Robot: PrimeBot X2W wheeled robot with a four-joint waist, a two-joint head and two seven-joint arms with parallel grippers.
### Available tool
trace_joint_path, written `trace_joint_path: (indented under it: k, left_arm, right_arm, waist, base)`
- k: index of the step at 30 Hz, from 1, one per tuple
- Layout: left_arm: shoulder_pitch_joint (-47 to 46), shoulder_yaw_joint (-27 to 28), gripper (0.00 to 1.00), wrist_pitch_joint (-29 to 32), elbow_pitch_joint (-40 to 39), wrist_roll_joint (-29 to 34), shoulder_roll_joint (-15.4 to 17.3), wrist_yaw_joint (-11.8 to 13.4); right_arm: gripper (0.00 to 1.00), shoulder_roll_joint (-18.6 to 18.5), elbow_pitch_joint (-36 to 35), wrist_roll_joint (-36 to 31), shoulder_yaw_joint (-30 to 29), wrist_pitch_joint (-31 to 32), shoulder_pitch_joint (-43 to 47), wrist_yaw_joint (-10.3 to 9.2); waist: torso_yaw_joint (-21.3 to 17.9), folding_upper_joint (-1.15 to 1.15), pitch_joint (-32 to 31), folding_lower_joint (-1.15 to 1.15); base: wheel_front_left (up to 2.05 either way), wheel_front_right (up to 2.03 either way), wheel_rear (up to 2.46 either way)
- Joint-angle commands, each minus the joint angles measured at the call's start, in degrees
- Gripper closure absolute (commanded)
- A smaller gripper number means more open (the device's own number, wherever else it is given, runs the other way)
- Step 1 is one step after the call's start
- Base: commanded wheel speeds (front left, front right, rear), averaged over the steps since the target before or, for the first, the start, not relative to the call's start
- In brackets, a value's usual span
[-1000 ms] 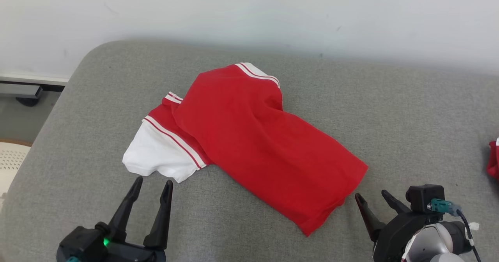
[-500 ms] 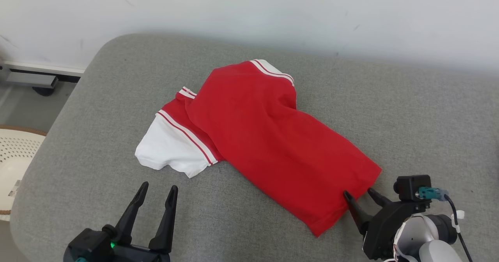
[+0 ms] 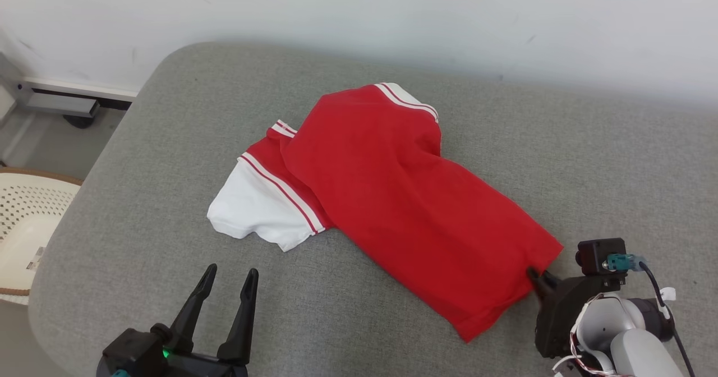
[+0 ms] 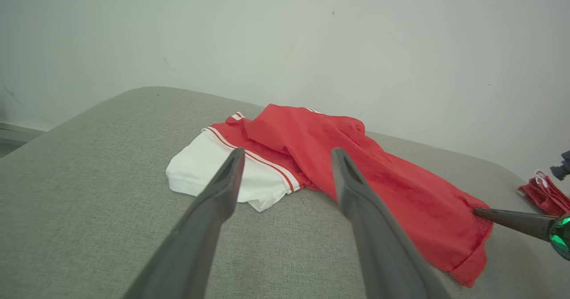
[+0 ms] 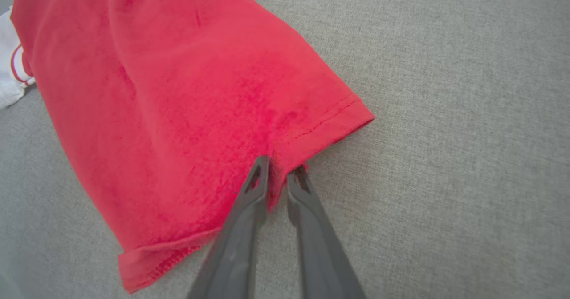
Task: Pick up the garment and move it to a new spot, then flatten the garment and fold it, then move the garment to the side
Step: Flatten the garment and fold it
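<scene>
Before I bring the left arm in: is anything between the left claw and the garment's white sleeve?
Nothing visible. Just bare grey cushion lies between the open left claw and the white sleeve of the garment. The right claw pinches its red hem.

The shirt has a solid red body. One sleeve is plain white and meets the red at a band of thin white and red stripes; the far sleeve edge has the same stripes.
The cushion is mid grey with a fine woven fleck.
The wall is off-white with a few dark specks.
The left gripper is black, with a green light at its base.
The right gripper is dark grey, with a teal plug on its wrist.
The basket is cream, dotted with holes, and has a brown rim.
The second cloth is red with white trim.
</scene>
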Motion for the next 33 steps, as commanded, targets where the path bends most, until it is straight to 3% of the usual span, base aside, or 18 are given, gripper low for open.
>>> trace_joint_path:
  k: [1, 10, 20, 33]
  left_arm:
    - [-0.5, 0.3, 0.0, -0.4, 0.1, 0.3, 0.1, -0.3]
    - [-1.2, 0.8, 0.0, -0.4, 0.3, 0.6, -0.5, -0.4]
    - [-2.0, 1.3, 0.0, -0.4, 0.6, 1.0, -1.1, -0.8]
    - [-2.4, 0.9, 0.0, -0.4, 0.4, 1.3, -1.3, -0.9]
  right_arm:
    - [1.0, -0.2, 0.3, -0.8, -0.5, -0.3, -0.7, -0.02]
    - [1.0, -0.2, 2.6, -8.3, -7.1, -2.4, -5.2, -0.02]
    - [1.0, -0.2, 8.0, -22.9, -14.3, -7.0, -16.8, -0.02]
    - [1.0, -5.3, 20.3, -31.6, -18.0, -15.4, -29.8, -0.03]
  waist:
    - [0.2, 0.0, 0.1, 0.0]
    - [1.2, 0.0, 0.8, 0.0]
    - [1.8, 0.0, 1.5, 0.0]
    - [4.2, 0.0, 2.4, 0.0]
  base:
    - [0.0, 0.0, 0.0]
    - [0.0, 0.0, 0.0]
    - [0.0, 0.0, 0.0]
    - [0.0, 0.0, 0.0]
